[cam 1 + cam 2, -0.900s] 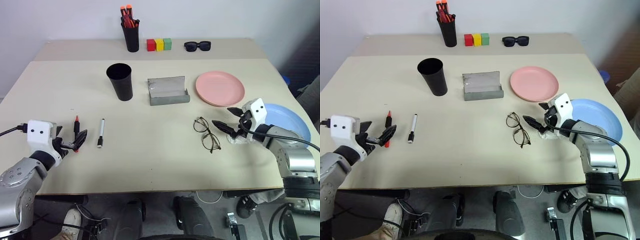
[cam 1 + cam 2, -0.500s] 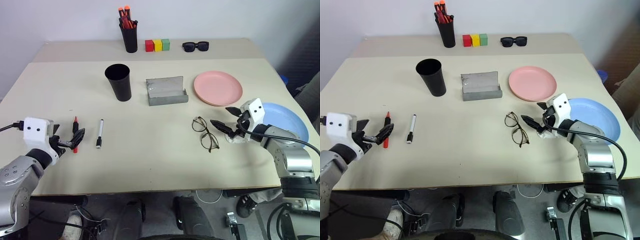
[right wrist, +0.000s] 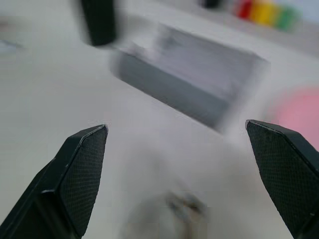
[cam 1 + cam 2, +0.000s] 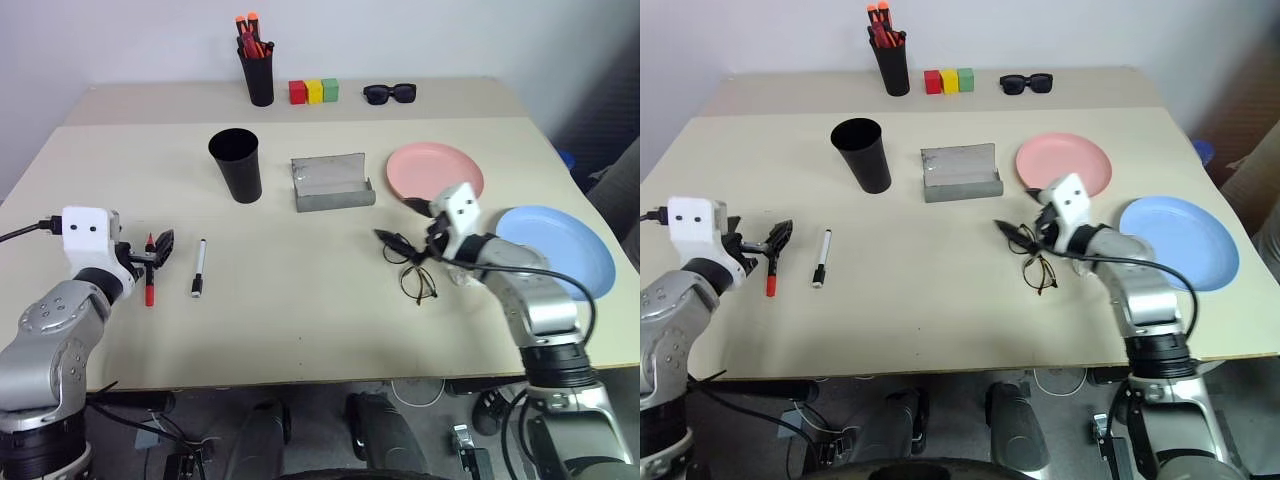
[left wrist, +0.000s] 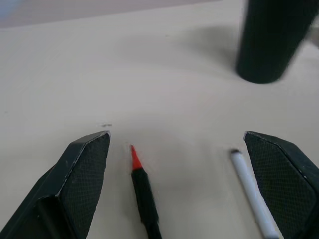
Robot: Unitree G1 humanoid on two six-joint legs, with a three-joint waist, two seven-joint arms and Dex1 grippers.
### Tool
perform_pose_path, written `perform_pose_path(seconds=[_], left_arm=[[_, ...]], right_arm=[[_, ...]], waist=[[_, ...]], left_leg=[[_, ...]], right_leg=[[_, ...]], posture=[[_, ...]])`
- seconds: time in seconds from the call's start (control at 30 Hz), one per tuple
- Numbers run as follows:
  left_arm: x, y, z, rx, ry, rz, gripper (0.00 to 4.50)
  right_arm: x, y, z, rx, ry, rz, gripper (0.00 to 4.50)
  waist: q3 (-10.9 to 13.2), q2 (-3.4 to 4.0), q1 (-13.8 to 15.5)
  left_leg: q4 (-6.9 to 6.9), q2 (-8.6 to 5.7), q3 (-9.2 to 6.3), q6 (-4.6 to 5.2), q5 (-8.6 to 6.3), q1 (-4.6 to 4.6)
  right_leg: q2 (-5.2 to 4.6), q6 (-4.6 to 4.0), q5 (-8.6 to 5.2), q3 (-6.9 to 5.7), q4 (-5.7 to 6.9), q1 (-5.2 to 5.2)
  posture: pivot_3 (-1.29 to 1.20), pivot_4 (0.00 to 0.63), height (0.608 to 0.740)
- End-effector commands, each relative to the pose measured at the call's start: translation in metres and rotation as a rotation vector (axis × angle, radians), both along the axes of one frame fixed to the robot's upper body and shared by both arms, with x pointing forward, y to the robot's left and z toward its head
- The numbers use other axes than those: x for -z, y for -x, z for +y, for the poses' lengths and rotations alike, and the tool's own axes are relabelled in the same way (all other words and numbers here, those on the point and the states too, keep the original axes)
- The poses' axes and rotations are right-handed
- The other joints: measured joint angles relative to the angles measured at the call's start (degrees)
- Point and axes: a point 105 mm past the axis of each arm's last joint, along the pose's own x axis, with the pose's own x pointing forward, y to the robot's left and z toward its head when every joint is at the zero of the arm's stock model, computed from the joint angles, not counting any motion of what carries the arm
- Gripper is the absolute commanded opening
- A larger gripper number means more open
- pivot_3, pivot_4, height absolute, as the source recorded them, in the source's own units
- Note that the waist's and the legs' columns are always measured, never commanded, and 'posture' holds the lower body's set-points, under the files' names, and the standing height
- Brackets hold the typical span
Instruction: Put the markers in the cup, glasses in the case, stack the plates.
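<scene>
Left gripper (image 5: 177, 189): fingers spread wide, holding nothing.
Dark-bodied, red-tipped slim marker (image 5: 142, 186): on the table between those fingers, nearer one.
White-bodied slim marker (image 5: 251, 194): just inside the other finger.
Right gripper (image 3: 177, 184): fingers wide apart, empty.
Thin wire-framed round-lensed glasses (image 4: 412, 268): under its fingertips.
Grey hinged case (image 4: 333, 182): open, beyond.

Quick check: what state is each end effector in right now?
Left end effector: open, holding nothing.
Right end effector: open, holding nothing.

The table (image 4: 300, 300) is smooth matt beige; the cup (image 4: 237, 165) matt black plastic; the case (image 4: 333, 182) has shiny grey lining; the glasses (image 4: 412, 268) thin dark wire.
</scene>
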Motion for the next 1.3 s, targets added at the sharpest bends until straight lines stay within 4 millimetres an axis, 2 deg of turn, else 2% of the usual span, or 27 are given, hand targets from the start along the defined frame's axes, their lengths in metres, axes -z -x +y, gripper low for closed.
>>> perform_pose_path(seconds=[0.03, 0.13, 0.33, 0.7, 0.87, 0.9, 0.93, 1.0, 1.03, 1.1, 1.13, 1.2, 1.3], left_arm=[[0.009, 0.000, 0.021, -0.158, 0.045, 0.059, 4.47], [0.014, -0.004, 0.020, -0.184, 0.082, 0.102, 4.47], [0.032, -0.003, 0.024, -0.233, 0.110, 0.257, 4.47], [0.038, -0.027, 0.025, -0.222, 0.183, 0.386, 4.47], [0.045, -0.029, 0.022, -0.223, 0.262, 0.471, 4.47], [0.045, -0.028, 0.022, -0.226, 0.267, 0.476, 3.95], [0.046, -0.028, 0.022, -0.231, 0.273, 0.477, 3.72], [0.044, -0.028, 0.024, -0.247, 0.271, 0.458, 2.73], [0.042, -0.029, 0.026, -0.254, 0.263, 0.429, 2.38], [0.029, -0.035, 0.034, -0.296, 0.185, 0.313, 1.30], [0.013, -0.039, 0.042, -0.331, 0.109, 0.208, 0.89], [-0.005, -0.042, 0.047, -0.359, 0.020, 0.089, 0.89], [-0.013, -0.046, 0.047, -0.365, 0.063, 0.043, 0.89]], right_arm=[[-0.015, 0.024, 0.057, -0.165, 0.009, -0.079, 4.50], [-0.014, 0.035, 0.084, -0.223, -0.006, -0.063, 4.50], [-0.004, 0.043, 0.107, -0.247, -0.020, -0.007, 4.50], [0.000, 0.036, 0.108, -0.186, -0.075, 0.045, 4.50], [-0.001, 0.035, 0.107, -0.164, -0.078, 0.036, 4.50], [0.000, 0.035, 0.106, -0.159, -0.078, 0.036, 4.50], [0.000, 0.035, 0.106, -0.155, -0.079, 0.038, 4.50], [0.002, 0.035, 0.105, -0.149, -0.080, 0.045, 4.50], [0.002, 0.035, 0.104, -0.147, -0.081, 0.048, 4.50], [0.003, 0.033, 0.104, -0.136, -0.083, 0.053, 4.50], [0.003, 0.031, 0.104, -0.123, -0.090, 0.055, 4.50], [0.003, 0.028, 0.103, -0.106, -0.099, 0.055, 4.50], [0.004, 0.020, 0.099, -0.057, -0.108, 0.053, 4.50]], waist=[[0.0, 0.00, 0.0], [0.0, -0.04, 0.2], [-0.1, -0.23, 0.5], [-0.1, -0.23, 0.3], [-0.1, -0.22, 0.4], [-0.1, -0.21, 0.3], [-0.1, -0.21, 0.3], [-0.1, -0.21, 0.3], [-0.1, -0.21, 0.4], [-0.1, -0.21, 0.4], [-0.1, -0.22, 0.5], [-0.1, -0.28, 0.5], [-0.1, -0.29, 0.6]], left_leg=[[0.00, 0.00, -0.01, 0.00, 0.00, 0.00], [0.02, -0.01, -0.06, -0.02, 0.01, -0.03], [0.06, -0.08, -0.10, -0.08, 0.05, -0.03], [-0.01, -0.07, -0.19, -0.14, 0.08, 0.00], [0.00, -0.09, -0.19, -0.14, 0.08, 0.01], [0.00, -0.09, -0.19, -0.14, 0.08, 0.02], [-0.01, -0.09, -0.19, -0.14, 0.08, 0.02], [-0.03, -0.08, -0.19, -0.15, 0.08, 0.02], [-0.03, -0.08, -0.19, -0.15, 0.08, 0.02], [-0.02, -0.09, -0.19, -0.16, 0.08, 0.02], [-0.02, -0.09, -0.18, -0.16, 0.09, 0.03], [-0.04, -0.07, -0.18, -0.22, 0.11, 0.01], [-0.06, -0.06, -0.17, -0.25, 0.12, -0.01]], right_leg=[[0.01, 0.01, 0.00, -0.01, 0.02, -0.01], [-0.02, 0.02, 0.01, -0.03, 0.03, -0.01], [-0.11, 0.01, 0.01, -0.05, 0.01, 0.04], [-0.07, 0.00, 0.02, -0.15, 0.04, 0.02], [-0.09, 0.01, 0.02, -0.17, 0.05, 0.04], [-0.09, 0.01, 0.02, -0.17, 0.05, 0.04], [-0.10, 0.01, 0.02, -0.17, 0.05, 0.04], [-0.10, 0.01, 0.02, -0.17, 0.05, 0.03], [-0.11, 0.01, 0.02, -0.17, 0.05, 0.03], [-0.12, 0.01, 0.02, -0.17, 0.05, 0.03], [-0.14, 0.01, 0.02, -0.16, 0.05, 0.03], [-0.16, -0.01, 0.04, -0.16, 0.05, 0.02], [-0.17, -0.04, 0.05, -0.16, 0.04, -0.02]], posture=[[0.00, 0.150, 0.740], [0.00, 0.150, 0.740], [0.00, 0.150, 0.740], [0.00, 0.150, 0.740], [0.00, 0.150, 0.740], [0.00, 0.150, 0.740], [0.00, 0.150, 0.740], [0.00, 0.150, 0.740], [0.00, 0.150, 0.740], [0.00, 0.150, 0.740], [0.00, 0.150, 0.740], [0.00, 0.150, 0.740], [0.00, 0.150, 0.740]])
